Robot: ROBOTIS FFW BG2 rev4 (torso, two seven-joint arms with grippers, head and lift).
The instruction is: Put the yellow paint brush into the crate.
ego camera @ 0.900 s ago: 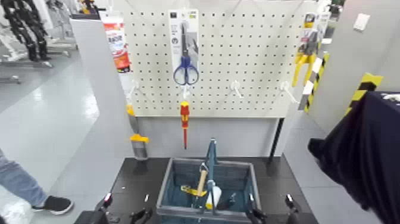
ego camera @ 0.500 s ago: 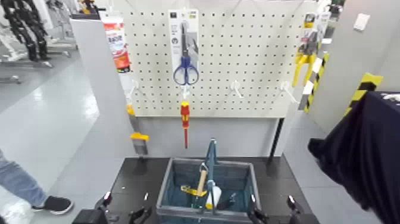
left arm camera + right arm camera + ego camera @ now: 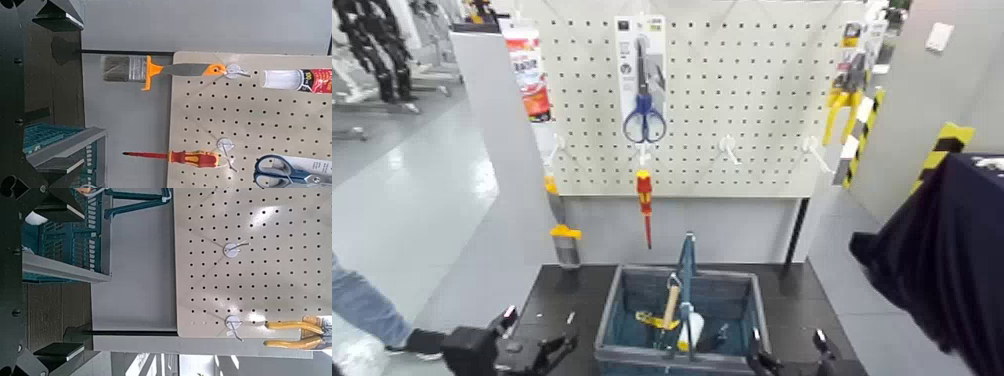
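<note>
The yellow paint brush (image 3: 561, 225) hangs bristles down from a hook at the pegboard's left edge; it also shows in the left wrist view (image 3: 156, 70). The grey-blue crate (image 3: 613, 305) stands on the black table below the board, with several tools inside, and shows in both wrist views (image 3: 59, 145) (image 3: 66, 235). My left gripper (image 3: 540, 338) is open and empty, low at the table's front left, well below and short of the brush. My right gripper (image 3: 785, 350) is open and empty at the front right, beside the crate.
A red-and-yellow screwdriver (image 3: 643, 205) and packaged scissors (image 3: 643, 80) hang at the board's middle, and yellow packaged tools (image 3: 847, 95) at its right edge. A person's leg (image 3: 362, 308) stands at the far left. A dark cloth (image 3: 942, 260) hangs at the right.
My left arm has moved a little and come further into view at the lower left. The right arm has stayed put, and the brush still hangs on its hook.
</note>
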